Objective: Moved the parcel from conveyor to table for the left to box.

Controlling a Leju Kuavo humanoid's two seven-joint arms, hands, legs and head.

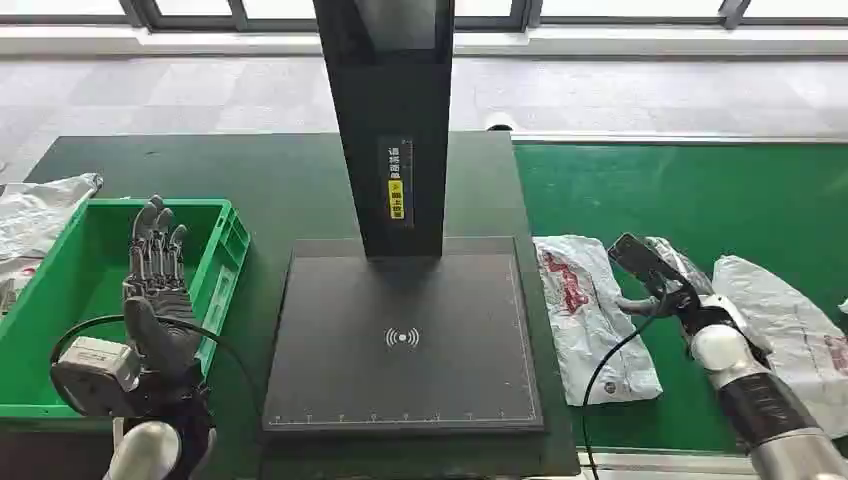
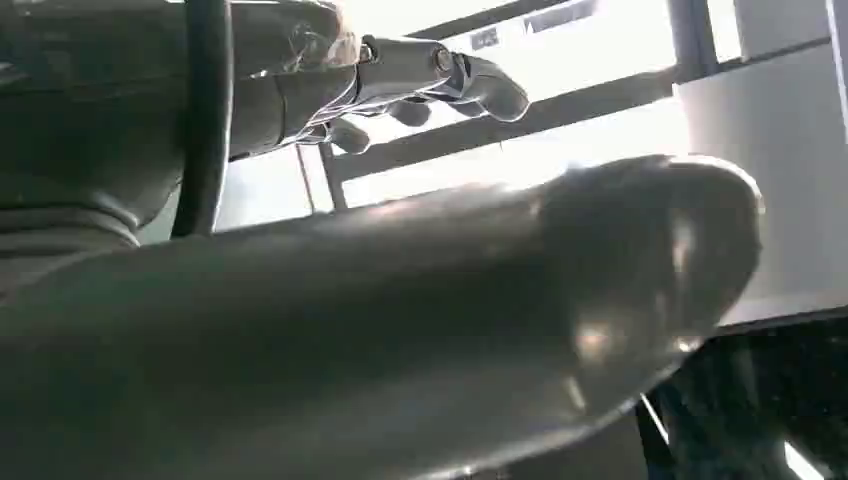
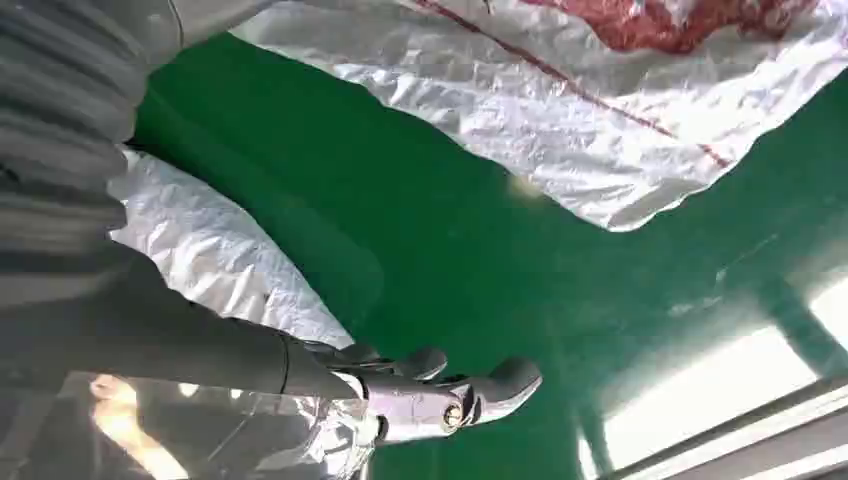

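A white parcel (image 1: 592, 312) with red print lies flat on the green conveyor (image 1: 700, 190), just right of the black table. My right hand (image 1: 655, 272) hovers beside its right edge, fingers apart and holding nothing. A second white parcel (image 1: 790, 325) lies right of that hand. In the right wrist view the printed parcel (image 3: 560, 90) and the other parcel (image 3: 215, 255) flank the right hand (image 3: 425, 392) over bare belt. My left hand (image 1: 155, 290) stands upright with fingers stretched over the green box (image 1: 45, 330). The left hand (image 2: 410, 75) is empty in its wrist view.
A black scanner platform (image 1: 400, 340) with a tall black post (image 1: 385, 120) fills the table's middle, between box and conveyor. Crumpled white bags (image 1: 35, 215) lie left of the box. A black cable (image 1: 605, 370) loops from my right wrist over the parcel's near end.
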